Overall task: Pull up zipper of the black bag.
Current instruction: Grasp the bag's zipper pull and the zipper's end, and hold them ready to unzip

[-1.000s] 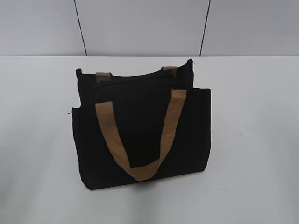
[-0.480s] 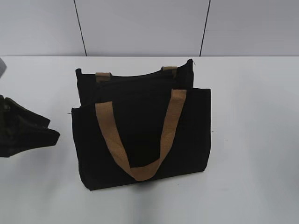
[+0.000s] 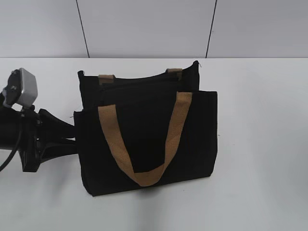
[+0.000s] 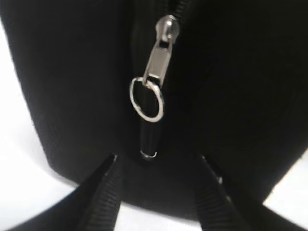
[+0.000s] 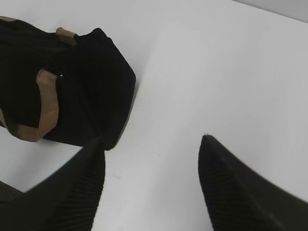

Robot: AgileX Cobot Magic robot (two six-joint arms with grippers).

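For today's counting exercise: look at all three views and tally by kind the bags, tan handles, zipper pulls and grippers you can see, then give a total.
Black bag: 1
Tan handles, one full loop in front, one showing only as two stubs at the back edge: 2
Zipper pull, silver with a ring: 1
Grippers, left gripper and right gripper, the left closed on the bag, the right open: 2
Total: 6
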